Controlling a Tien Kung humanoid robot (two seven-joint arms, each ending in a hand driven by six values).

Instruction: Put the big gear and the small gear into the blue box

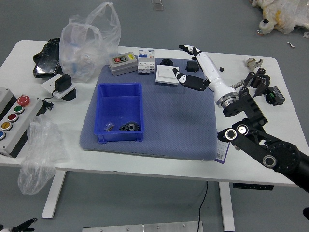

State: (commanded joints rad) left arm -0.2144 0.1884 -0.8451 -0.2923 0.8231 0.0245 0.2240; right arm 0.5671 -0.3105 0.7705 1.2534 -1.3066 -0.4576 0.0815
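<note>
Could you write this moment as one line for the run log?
right hand: open, empty, over far right corner of mat | dark gears: inside blue box | left hand: lower left edge of view

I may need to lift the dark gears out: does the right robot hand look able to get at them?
Probably yes. The right robot hand is open and empty, and the blue box has no lid over the dark gears; its walls might crowd the fingers.

No readable text, labels, brands, numbers or signs, print too small and blurred to make out
</note>
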